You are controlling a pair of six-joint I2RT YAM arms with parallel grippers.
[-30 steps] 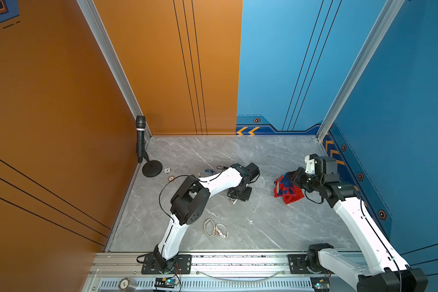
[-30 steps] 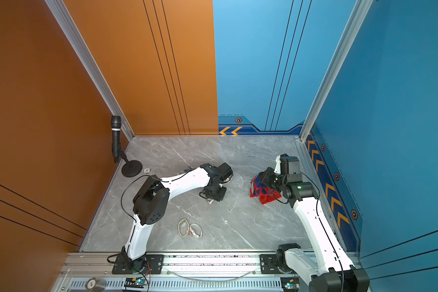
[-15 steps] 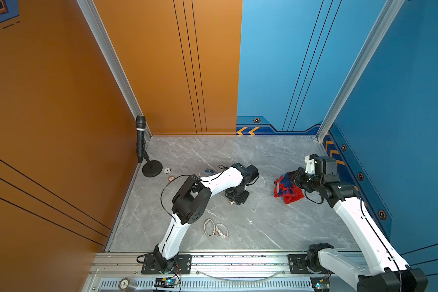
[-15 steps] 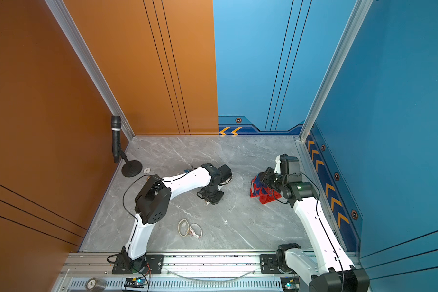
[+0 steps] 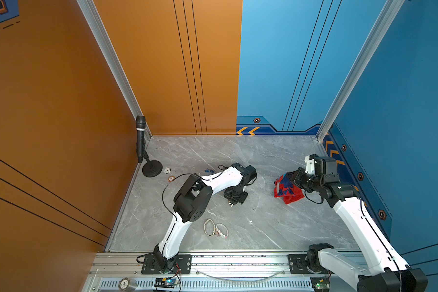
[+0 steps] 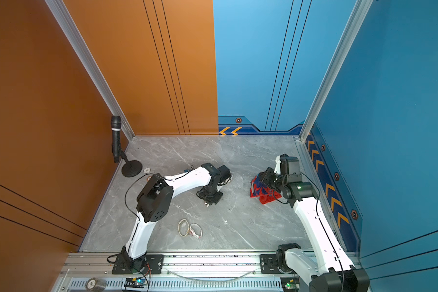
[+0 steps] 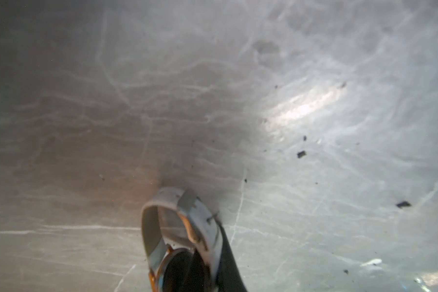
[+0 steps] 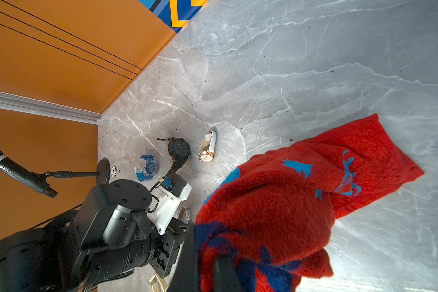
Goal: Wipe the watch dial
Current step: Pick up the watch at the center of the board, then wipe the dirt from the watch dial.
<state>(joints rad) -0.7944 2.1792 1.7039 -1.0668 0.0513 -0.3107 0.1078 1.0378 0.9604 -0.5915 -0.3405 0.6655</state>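
Note:
A watch (image 7: 153, 240) with a pale grey strap, a gold case and a dark dial (image 7: 175, 273) shows in the left wrist view. My left gripper (image 7: 210, 268) is shut on its strap, close above the marble table. In both top views this gripper (image 5: 234, 199) (image 6: 209, 198) points down at the table's middle, and a glint of the watch (image 5: 230, 204) shows under it. My right gripper (image 8: 205, 270) is shut on a red towel (image 8: 288, 202) with blue patterns. It holds the towel (image 5: 286, 192) (image 6: 261, 194) well above the table at the right, apart from the watch.
A black watch (image 8: 178, 149), a white and rose-gold watch (image 8: 208, 149) and a blue watch (image 8: 148, 168) lie behind the left arm. Two more watches (image 5: 215, 228) lie near the front edge. A microphone on a stand (image 5: 141, 141) and two small discs (image 5: 167, 170) sit at the far left.
My left gripper's jaws have closed on the watch strap, and the gripper has shifted slightly toward the front left. The right arm and towel have not moved.

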